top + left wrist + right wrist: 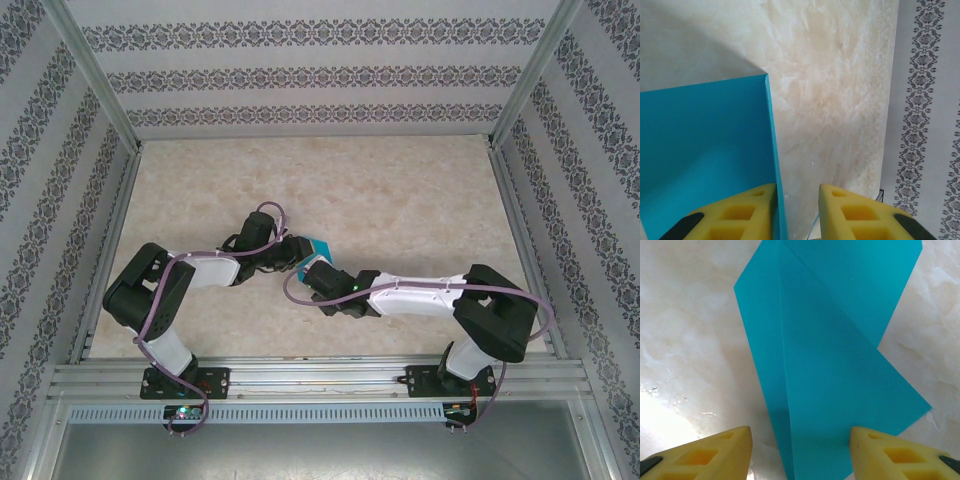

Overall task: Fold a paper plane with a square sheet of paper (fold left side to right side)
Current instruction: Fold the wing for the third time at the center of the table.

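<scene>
Marble-look tabletop [400, 190] boxed in by patterned wallpaper walls [330, 75], with both my arms reaching into the middle of it until they nearly meet. My left claw [797, 192] has its jaws narrowed but not shut. Bare table shows in the gap and nothing's pinched. The square sheet of paper [705, 150] sits off to the left in that wrist view, with one edge standing up off the table and running right alongside the inner face of one yellow finger [760, 195]. Can't tell if it's actually touching. My guess is I'm parked there so a small squeeze would catch that raised edge, or at least stop it flopping flat. My right claw [800, 435] is spread wide and holding nothing. One finger [735, 442] is over bare table and the other is over the sheet's [830, 365] near corner, so it straddles the paper. From that side the teal is already layered, with a long crease running down its length and an angled flap overlapping the rest. I reckon the wide stance is for pressing down on that crease or running along it. From overhead a small teal corner [320, 244] peeks out between the two wrists. Looks mid-fold to me, well short of a plane.
</scene>
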`<state>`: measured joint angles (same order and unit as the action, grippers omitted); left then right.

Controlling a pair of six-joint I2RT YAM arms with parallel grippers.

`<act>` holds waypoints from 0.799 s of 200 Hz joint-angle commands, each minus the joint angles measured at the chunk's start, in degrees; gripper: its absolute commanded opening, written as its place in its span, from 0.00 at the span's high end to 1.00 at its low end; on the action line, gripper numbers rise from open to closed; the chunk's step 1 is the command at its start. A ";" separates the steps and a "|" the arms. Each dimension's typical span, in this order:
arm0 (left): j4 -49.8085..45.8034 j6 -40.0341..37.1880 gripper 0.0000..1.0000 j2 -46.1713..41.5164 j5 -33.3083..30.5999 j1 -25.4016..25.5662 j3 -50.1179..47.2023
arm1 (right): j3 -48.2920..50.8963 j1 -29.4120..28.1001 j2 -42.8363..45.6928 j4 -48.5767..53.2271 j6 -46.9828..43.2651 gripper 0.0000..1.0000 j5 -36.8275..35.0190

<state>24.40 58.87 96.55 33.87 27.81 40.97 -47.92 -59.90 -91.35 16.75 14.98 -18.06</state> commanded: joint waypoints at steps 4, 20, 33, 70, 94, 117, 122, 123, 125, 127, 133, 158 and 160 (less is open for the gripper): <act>-1.63 0.63 0.73 -1.62 -0.38 0.84 1.75 | -1.30 -0.43 -1.11 0.24 0.39 0.47 -3.51; -1.86 0.63 0.73 -1.72 -0.42 0.91 1.90 | -1.38 -0.31 -1.44 0.00 0.57 0.49 -4.07; -1.90 0.55 0.73 -1.73 -0.45 0.93 1.95 | -1.46 -0.27 -1.71 0.05 0.66 0.51 -4.43; -2.52 0.29 0.73 -2.24 -0.98 0.93 1.92 | -1.30 -0.19 -1.81 0.28 1.01 0.60 -5.12; -3.03 0.11 0.73 -2.33 -1.26 0.95 1.86 | -1.21 -0.14 -1.90 0.36 1.07 0.67 -5.16; -3.31 -0.10 0.73 -2.41 -1.34 0.93 1.75 | -1.12 -0.18 -2.47 0.53 1.14 0.73 -4.66; -3.31 -0.07 0.73 -2.49 -1.33 0.93 1.63 | -1.12 -0.13 -2.59 0.56 1.18 0.74 -4.65; -3.31 -0.07 0.73 -2.50 -1.34 0.93 1.64 | -1.12 -0.09 -2.60 0.60 1.23 0.75 -4.67; -3.31 -0.12 0.73 -2.51 -1.41 0.93 1.59 | -1.12 -0.12 -2.67 0.59 1.27 0.75 -4.69; -3.31 -0.08 0.73 -2.58 -1.47 0.93 1.55 | -1.12 -0.13 -2.69 0.57 1.27 0.76 -4.65; -3.33 -0.10 0.73 -2.68 -1.59 0.93 1.40 | -1.12 -0.05 -2.78 0.66 1.32 0.78 -4.69; -3.60 -0.24 0.72 -3.19 -1.93 0.84 0.71 | -1.12 0.06 -2.95 0.81 1.53 0.87 -4.70; -3.69 -0.29 0.72 -3.25 -1.95 0.84 0.70 | -1.12 0.07 -2.96 0.82 1.54 0.88 -4.66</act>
<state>22.57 58.85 95.61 32.73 27.81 41.60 -47.97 -59.88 -93.62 16.82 15.73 -21.65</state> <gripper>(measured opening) 0.274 0.152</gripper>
